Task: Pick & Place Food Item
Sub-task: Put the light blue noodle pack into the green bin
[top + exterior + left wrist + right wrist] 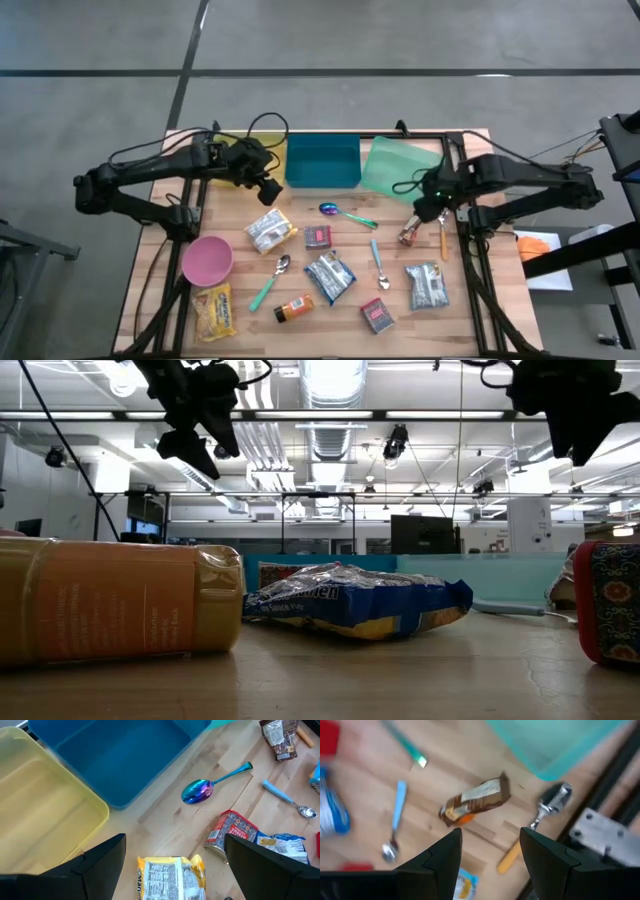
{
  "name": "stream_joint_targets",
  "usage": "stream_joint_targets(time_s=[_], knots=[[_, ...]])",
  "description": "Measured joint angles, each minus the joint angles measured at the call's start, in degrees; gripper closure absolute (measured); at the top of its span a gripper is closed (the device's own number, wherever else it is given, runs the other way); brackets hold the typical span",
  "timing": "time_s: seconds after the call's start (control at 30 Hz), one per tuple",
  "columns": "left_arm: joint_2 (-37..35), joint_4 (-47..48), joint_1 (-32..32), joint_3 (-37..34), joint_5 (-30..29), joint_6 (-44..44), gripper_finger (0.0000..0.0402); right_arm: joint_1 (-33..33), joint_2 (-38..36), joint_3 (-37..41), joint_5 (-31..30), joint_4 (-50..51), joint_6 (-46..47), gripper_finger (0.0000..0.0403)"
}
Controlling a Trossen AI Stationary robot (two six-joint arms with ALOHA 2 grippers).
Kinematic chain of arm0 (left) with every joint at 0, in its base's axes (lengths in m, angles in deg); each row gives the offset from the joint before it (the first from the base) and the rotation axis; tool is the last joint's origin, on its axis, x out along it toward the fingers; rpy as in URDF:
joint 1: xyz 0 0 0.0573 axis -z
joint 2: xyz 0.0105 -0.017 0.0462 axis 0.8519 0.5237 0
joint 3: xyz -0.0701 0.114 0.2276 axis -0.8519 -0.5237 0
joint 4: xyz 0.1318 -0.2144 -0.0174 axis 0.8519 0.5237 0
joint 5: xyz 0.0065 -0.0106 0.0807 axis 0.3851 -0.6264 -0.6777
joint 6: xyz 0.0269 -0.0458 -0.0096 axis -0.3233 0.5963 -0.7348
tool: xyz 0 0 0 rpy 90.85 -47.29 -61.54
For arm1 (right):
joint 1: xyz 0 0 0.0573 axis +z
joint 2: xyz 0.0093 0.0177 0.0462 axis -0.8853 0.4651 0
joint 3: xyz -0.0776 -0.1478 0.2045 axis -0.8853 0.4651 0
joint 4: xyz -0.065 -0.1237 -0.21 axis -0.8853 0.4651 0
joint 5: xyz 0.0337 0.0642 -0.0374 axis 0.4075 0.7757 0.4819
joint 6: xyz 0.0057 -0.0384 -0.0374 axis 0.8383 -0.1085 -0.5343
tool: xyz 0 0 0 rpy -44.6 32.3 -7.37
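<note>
My left gripper (268,190) hangs open above a silver packet with yellow edges (170,877), which lies flat on the wooden table (240,340) below the gap between its fingers (175,840). My right gripper (422,212) is open and points down over a brown snack packet (475,800), also seen in the high view (408,236). That packet lies flat beside an orange-handled spoon (540,825). Neither gripper touches anything.
Yellow (262,160), blue (322,162) and teal (402,168) bins line the far edge. A pink bowl (207,260), a yellow bag (215,310), an orange bottle (293,309), a red tin (230,835), silver packets (330,275) and an iridescent spoon (205,787) lie scattered.
</note>
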Motion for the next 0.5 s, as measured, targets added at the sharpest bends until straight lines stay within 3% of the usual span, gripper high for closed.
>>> stream_joint_targets(time_s=[0.33,0.5], knots=[[0.0,0.0,0.0,0.0,0.0,-0.6,0.0058,12.4,-2.7,5.3,5.6,-4.6,-16.7,0.0207],[0.0,0.0,0.0,0.0,0.0,-0.6,0.0058,17.0,-2.4,7.6,11.3,-6.1,-19.6,0.0207]])
